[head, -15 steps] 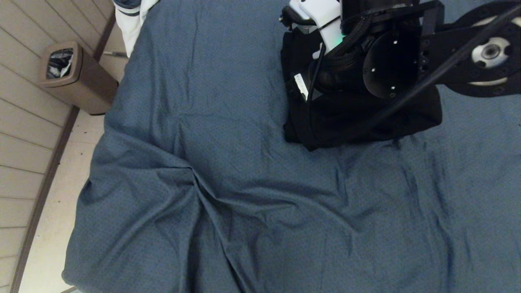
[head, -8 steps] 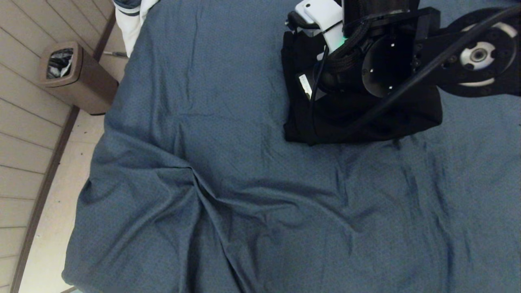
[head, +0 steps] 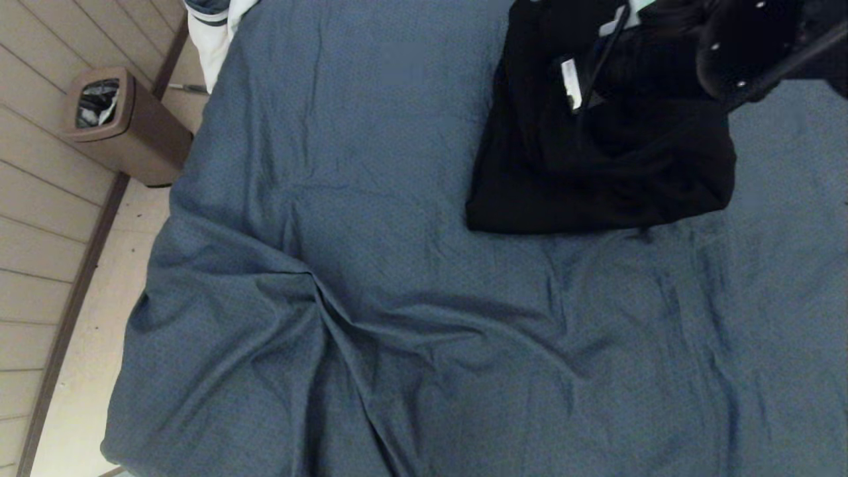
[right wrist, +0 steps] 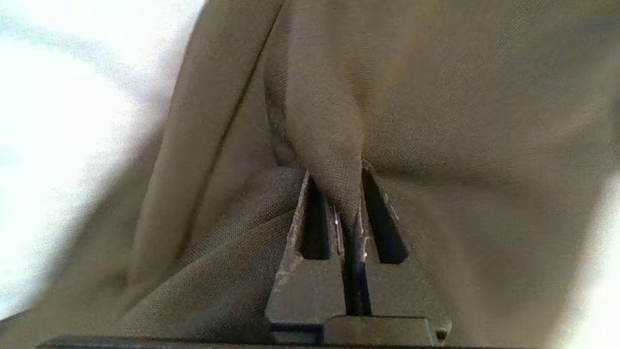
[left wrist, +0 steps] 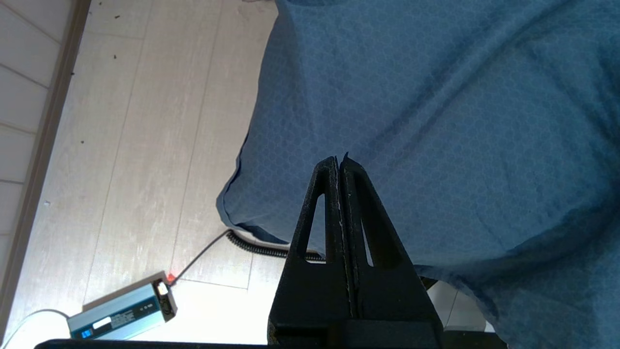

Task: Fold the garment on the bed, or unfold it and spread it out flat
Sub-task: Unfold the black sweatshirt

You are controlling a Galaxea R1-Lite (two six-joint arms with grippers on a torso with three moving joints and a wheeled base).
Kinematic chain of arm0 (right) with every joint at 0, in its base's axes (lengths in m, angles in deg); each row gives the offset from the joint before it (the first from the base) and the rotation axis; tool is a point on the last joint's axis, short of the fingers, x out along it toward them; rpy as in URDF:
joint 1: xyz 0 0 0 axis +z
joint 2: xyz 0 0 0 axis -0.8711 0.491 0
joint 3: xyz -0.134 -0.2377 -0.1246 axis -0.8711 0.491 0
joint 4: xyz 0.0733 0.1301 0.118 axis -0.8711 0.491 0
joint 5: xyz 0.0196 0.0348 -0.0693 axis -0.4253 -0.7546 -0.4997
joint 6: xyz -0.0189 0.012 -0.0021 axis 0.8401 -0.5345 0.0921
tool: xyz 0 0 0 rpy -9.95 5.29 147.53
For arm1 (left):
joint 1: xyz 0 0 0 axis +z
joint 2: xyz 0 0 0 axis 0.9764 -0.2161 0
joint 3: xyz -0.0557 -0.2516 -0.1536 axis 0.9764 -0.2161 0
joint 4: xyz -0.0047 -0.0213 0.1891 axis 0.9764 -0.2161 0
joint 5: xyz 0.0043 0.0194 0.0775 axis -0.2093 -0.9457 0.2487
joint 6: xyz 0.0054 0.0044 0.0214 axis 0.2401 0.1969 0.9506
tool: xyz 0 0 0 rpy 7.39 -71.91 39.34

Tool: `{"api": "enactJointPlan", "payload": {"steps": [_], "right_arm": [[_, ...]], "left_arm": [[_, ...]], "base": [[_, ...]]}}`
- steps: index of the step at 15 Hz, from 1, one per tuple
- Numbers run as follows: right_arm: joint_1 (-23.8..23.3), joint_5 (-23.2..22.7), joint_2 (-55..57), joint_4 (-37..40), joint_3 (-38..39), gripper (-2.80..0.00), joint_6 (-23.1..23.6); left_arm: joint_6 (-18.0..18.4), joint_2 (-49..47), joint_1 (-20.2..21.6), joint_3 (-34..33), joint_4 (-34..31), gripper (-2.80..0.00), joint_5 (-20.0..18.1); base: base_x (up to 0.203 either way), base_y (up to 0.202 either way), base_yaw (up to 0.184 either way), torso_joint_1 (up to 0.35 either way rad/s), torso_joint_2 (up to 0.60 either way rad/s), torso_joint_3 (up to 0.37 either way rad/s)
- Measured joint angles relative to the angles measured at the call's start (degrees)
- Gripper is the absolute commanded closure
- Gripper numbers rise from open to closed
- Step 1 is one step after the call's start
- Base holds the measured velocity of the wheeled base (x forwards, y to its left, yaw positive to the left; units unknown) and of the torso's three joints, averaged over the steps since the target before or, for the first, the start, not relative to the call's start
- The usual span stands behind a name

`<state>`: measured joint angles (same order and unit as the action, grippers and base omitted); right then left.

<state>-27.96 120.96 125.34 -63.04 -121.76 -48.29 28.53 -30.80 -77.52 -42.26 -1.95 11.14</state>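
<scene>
The garment (head: 596, 172), a black hoodie, lies bunched on the far right part of the blue-grey bed (head: 397, 298). Its upper layer is pulled up toward the top of the head view. Only a dark part of my right arm (head: 748, 46) shows there, and the fingers are near the top of that view. In the right wrist view my right gripper (right wrist: 335, 168) is shut on a pinched fold of the garment (right wrist: 436, 97). My left gripper (left wrist: 339, 159) is shut and empty, parked over the bed's near corner.
A brown waste bin (head: 122, 126) stands on the floor left of the bed by the panelled wall. A white and navy duvet (head: 212, 26) hangs at the bed's far left corner. A silver power box (left wrist: 121, 312) and coiled cable (left wrist: 261, 245) lie on the floor.
My right gripper has shut on the garment. The arm has drawn away toward the top right of the head view, lifting the garment's upper layer. The left arm has not moved.
</scene>
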Motion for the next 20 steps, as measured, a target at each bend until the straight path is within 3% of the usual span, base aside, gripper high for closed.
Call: {"api": "enactJointPlan", "payload": {"steps": [4,8,15,20], "right_arm": [[-9.4,-1.4,-6.1,0.3,0.9,0.0,0.5],[-18.9,-5.4,-15.3,-0.1,11.2,0.0,0.2],[-43.5,-21.9,-28.0,-8.0,35.8,0.0,-0.9],[-55.9,-31.5,-28.6,-13.8,42.8,0.0,-2.6]], "left_arm": [[0.0,0.0,0.0,0.0,0.0,0.0,0.0],[-0.1,0.0,0.0,0.0,0.1,0.0,0.0],[-0.1,0.0,0.0,0.0,0.1,0.0,0.0],[-0.1,0.0,0.0,0.0,0.1,0.0,0.0]], "base": [[0.0,0.0,0.0,0.0,0.0,0.0],[0.0,0.0,0.0,0.0,0.0,0.0],[0.0,0.0,0.0,0.0,0.0,0.0],[0.0,0.0,0.0,0.0,0.0,0.0]]}}
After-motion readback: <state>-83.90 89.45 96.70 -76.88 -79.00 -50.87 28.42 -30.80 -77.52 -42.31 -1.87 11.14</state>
